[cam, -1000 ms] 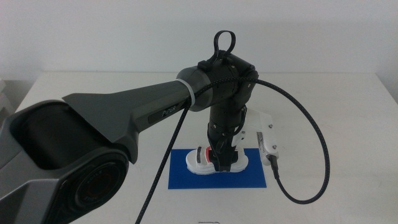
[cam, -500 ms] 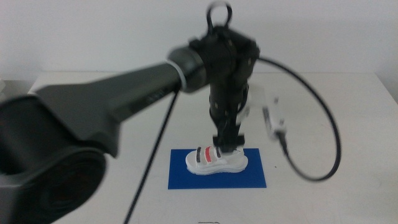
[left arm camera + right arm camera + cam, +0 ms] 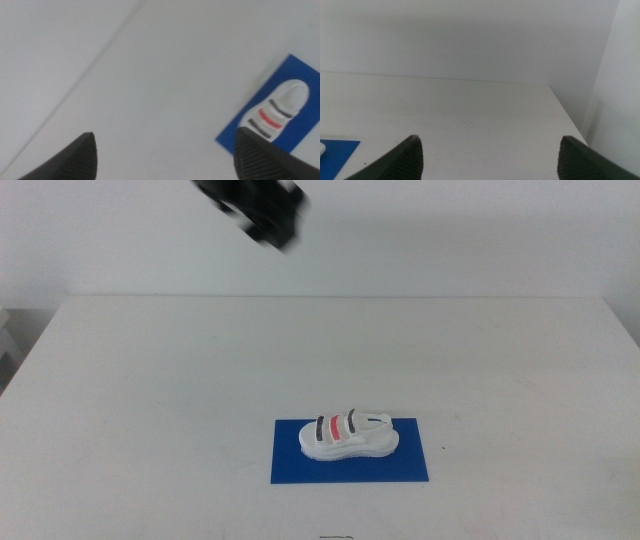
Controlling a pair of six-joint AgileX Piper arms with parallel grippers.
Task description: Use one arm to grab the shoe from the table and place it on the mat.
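Observation:
The white shoe (image 3: 347, 435) with two black straps and one red strap lies on its sole on the blue mat (image 3: 290, 465), near the front of the white table (image 3: 150, 380). Nothing holds it. My left arm (image 3: 255, 208) is a dark blur high at the back left, far above the table. In the left wrist view my left gripper (image 3: 165, 160) is open and empty, and the shoe (image 3: 272, 112) and mat (image 3: 300, 135) lie well below it. My right gripper (image 3: 487, 160) is open and empty, off to the right; it sees a corner of the mat (image 3: 337, 152).
A plain white wall (image 3: 450, 240) stands behind the table's far edge. The table's right edge (image 3: 567, 117) shows in the right wrist view. A small dark speck (image 3: 443, 448) lies on the table just right of the mat.
The left gripper has let go of the shoe, which stays on the mat. The left arm has lifted away fast, up and to the back left, almost out of the middle view.

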